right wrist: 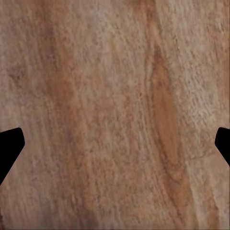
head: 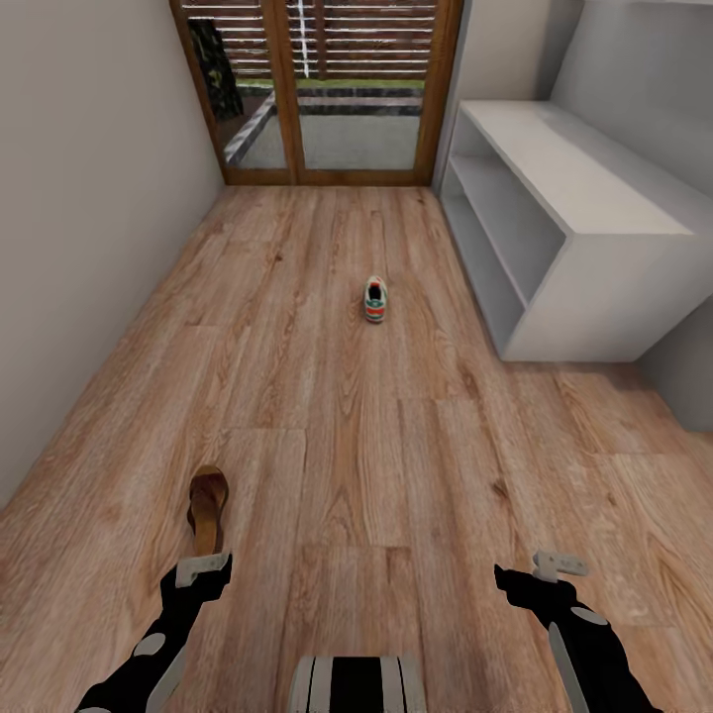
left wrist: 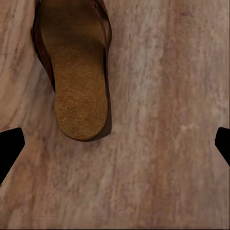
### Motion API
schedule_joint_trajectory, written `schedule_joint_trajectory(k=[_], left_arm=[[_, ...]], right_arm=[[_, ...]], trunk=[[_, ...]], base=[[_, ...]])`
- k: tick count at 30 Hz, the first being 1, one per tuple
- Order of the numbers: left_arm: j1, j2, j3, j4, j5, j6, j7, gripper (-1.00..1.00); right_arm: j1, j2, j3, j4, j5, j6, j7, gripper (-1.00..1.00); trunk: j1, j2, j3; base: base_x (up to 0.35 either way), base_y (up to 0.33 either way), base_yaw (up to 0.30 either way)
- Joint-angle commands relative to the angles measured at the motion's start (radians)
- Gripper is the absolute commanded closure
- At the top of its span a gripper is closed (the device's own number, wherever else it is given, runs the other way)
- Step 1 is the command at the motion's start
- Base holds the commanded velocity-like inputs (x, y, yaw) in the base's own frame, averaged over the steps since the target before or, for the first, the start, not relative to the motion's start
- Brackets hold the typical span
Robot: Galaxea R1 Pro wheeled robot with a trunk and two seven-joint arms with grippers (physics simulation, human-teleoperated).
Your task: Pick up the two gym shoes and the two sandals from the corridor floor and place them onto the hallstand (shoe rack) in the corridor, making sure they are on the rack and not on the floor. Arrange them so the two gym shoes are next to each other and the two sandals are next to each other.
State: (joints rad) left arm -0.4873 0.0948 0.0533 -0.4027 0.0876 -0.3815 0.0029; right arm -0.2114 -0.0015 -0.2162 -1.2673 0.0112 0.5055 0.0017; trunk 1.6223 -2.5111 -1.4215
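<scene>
Tan footbed, dark-brown strap: one sandal flat on the wood-plank floor at left, just ahead of the left gripper and apart from it. Seen from the left wrist, heel end of that sandal off-centre between widely spread fingertips, nothing pinched.

Further up the corridor, mid-floor, a single gym shoe, heel with its red-orange patch facing back, well apart from both arms. Second sandal and second sneaker not placed anywhere in these pictures.

Right gripper likewise spread, over bare planks, holding nothing.

At far right, white shoe rack, shelves open toward the corridor.

Likely risks: descending off-centre and clipping the sandal's thin edge, sliding it along the smooth laminate; pinching only the strap and letting it swing or drop on the way to the rack.
</scene>
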Motion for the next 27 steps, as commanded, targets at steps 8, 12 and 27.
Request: schedule_joint_trajectory(k=[8, 12, 27], left_arm=[[-0.001, 0.0, -0.003, 0.001, 0.009, -0.004, 0.0, -1.0], [-0.001, 0.0, -0.003, 0.001, 0.009, -0.004, 0.0, -1.0], [-0.001, 0.0, -0.003, 0.001, 0.009, -0.023, 0.0, -1.0]], right_arm=[[0.0, 0.0, 0.0, -0.001, 0.001, 0.005, 0.0, -1.0], [0.0, 0.0, 0.0, -0.001, 0.001, 0.005, 0.0, -1.0], [0.0, 0.0, 0.0, -0.007, 0.001, 0.005, 0.0, -1.0]], trunk=[[0.003, -0.002, -0.044], [0.005, -0.003, -0.061], [0.005, -0.003, -0.078]], base=[[0.0, 0.0, 0.108], [0.0, 0.0, 0.111], [0.024, 0.0, 0.061]])
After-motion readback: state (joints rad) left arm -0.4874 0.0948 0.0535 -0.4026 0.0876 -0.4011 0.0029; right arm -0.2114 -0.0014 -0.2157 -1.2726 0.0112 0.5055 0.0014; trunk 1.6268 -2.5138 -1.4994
